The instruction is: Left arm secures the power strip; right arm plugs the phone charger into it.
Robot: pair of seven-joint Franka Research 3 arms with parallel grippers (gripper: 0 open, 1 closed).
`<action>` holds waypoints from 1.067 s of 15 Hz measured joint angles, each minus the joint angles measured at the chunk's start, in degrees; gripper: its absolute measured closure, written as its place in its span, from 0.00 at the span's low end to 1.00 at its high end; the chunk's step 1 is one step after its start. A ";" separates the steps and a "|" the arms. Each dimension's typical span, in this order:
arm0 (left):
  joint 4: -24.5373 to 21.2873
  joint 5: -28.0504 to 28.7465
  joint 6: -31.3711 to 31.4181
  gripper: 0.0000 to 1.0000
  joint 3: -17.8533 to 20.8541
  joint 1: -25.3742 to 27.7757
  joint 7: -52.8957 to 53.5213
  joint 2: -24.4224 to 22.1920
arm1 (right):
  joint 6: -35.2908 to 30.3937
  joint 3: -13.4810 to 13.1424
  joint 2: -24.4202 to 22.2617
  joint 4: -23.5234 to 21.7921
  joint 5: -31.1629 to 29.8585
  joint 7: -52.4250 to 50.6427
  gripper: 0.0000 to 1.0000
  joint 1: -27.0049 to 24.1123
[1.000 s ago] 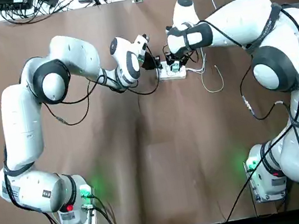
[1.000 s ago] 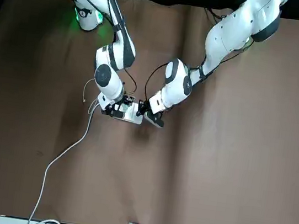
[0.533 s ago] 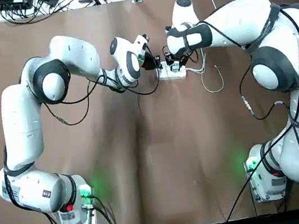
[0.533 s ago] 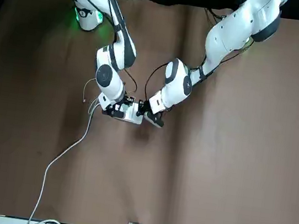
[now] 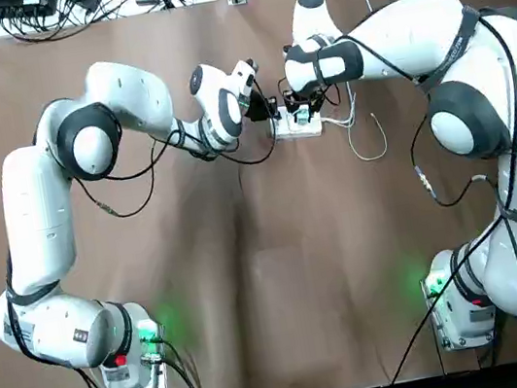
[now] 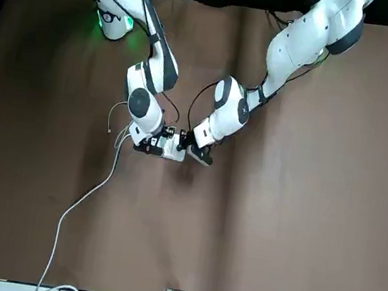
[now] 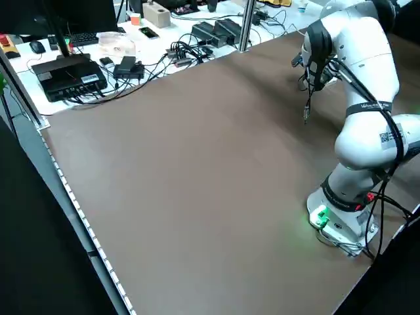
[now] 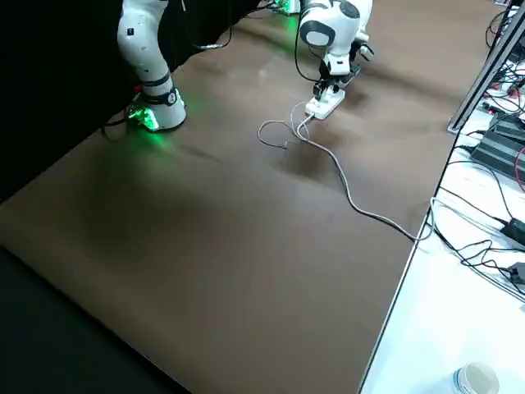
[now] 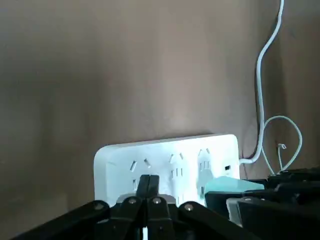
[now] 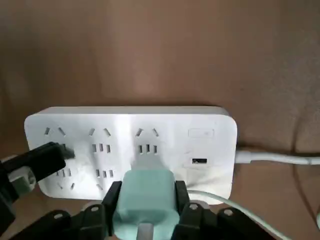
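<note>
While the left gripper (image 9: 148,186) sits shut at the power strip (image 10: 135,145), the right gripper (image 10: 147,190) grips the phone charger (image 10: 145,202)

Where the two arms meet, on the far part of the brown tabletop (image 5: 282,279) and a little right of the middle, the white power strip lies flat. It is a smooth, hard-looking block with rounded corners, its face cut with slanted and straight slots, with a small dark rectangular port (image 10: 199,161) towards its right end.

The left gripper's black fingers are drawn together over the left part of the strip; whether they press on it, I cannot tell. The right gripper is closed round the sides of the charger, a pale teal, soft-cornered plug body held over the strip's face. Its prongs are hidden, so whether they are in the slots cannot be told.

A thin, pale cable (image 5: 371,158) curls to the right of the strip, and a thicker, smooth white cord (image 6: 85,197) runs off to the table's far edge.
</note>
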 joint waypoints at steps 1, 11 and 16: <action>0.00 0.00 0.00 0.99 0.00 0.00 0.00 0.00 | -0.55 -0.02 0.24 0.47 -0.18 0.61 0.52 0.00; 0.00 0.00 0.00 0.99 0.01 -0.01 0.00 0.00 | -1.33 0.02 2.25 2.32 -1.80 5.51 0.52 0.39; 0.00 0.00 0.00 0.99 0.01 -0.01 0.00 0.00 | -1.40 -0.09 2.38 2.47 -2.44 6.13 0.52 0.68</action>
